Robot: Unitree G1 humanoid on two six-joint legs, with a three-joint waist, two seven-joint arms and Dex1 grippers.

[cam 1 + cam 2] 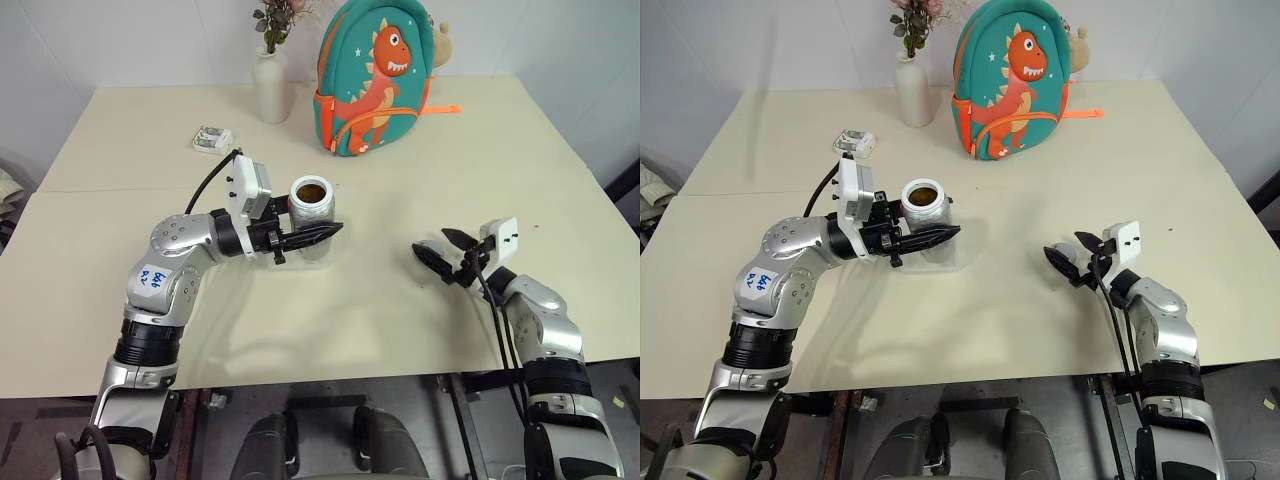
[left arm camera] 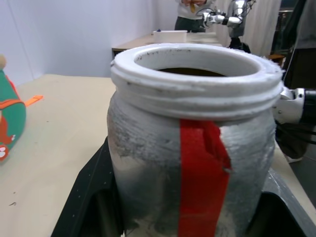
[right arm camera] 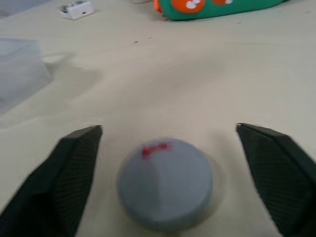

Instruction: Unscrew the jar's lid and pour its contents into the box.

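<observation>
My left gripper [image 1: 320, 234] is shut on the jar [image 1: 311, 205], a silvery cylinder with a red stripe [image 2: 202, 173]. The jar stands upright and lidless, with brown contents [image 1: 924, 195] showing in its white-rimmed mouth. It is over or in the clear plastic box [image 3: 22, 69]; I cannot tell which. The round grey lid [image 3: 165, 182], with a red mark on top, lies flat on the table. My right gripper [image 3: 168, 131] is open low over the table, one finger on each side of the lid and apart from it.
A white vase with flowers [image 1: 271, 88] and a teal dinosaur backpack [image 1: 375, 80] stand at the back of the beige table [image 1: 480, 150]. A small white-and-green packet [image 1: 212, 139] lies at the back left.
</observation>
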